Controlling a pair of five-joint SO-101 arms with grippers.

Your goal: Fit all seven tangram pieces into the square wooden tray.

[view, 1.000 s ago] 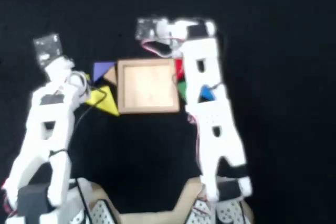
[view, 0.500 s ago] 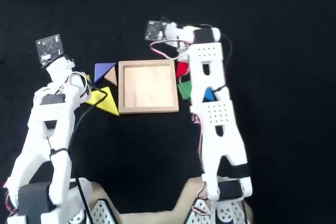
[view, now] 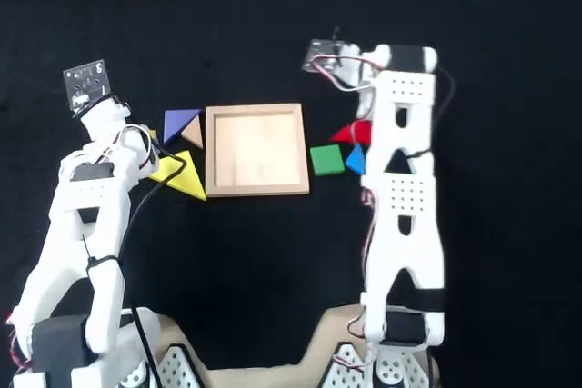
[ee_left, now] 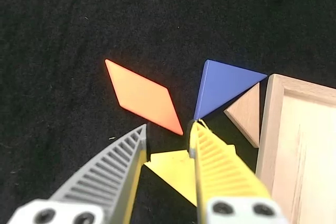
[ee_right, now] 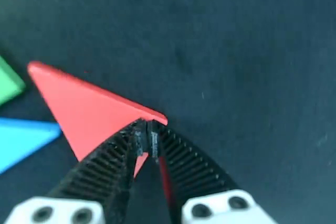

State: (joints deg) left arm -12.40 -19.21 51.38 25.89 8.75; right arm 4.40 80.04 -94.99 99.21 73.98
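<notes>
The square wooden tray [view: 255, 149] lies between the two arms with nothing inside it. Left of it lie a blue triangle [view: 179, 122], a tan triangle [view: 193, 133] and a yellow triangle [view: 182, 177]. My left gripper [ee_left: 167, 135] stands open over the yellow triangle's [ee_left: 176, 169] corner, near an orange parallelogram [ee_left: 139, 97] and the blue triangle [ee_left: 223, 83]. Right of the tray lie a green square [view: 326, 159], a red triangle [view: 353, 133] and a light blue triangle [view: 356, 159]. My right gripper [ee_right: 146, 134] is shut, its tips at the red triangle's [ee_right: 86, 111] edge.
The table is covered in black cloth. The left arm [view: 86, 197] stands beside the tray's left side and the right arm [view: 400, 179] beside the pieces on the right. A tan board edge [view: 264, 374] shows at the front between the arm bases.
The right arm has swung to the right, away from the tray, uncovering the green square; the red triangle now lies farther right. The left arm has stayed put.
</notes>
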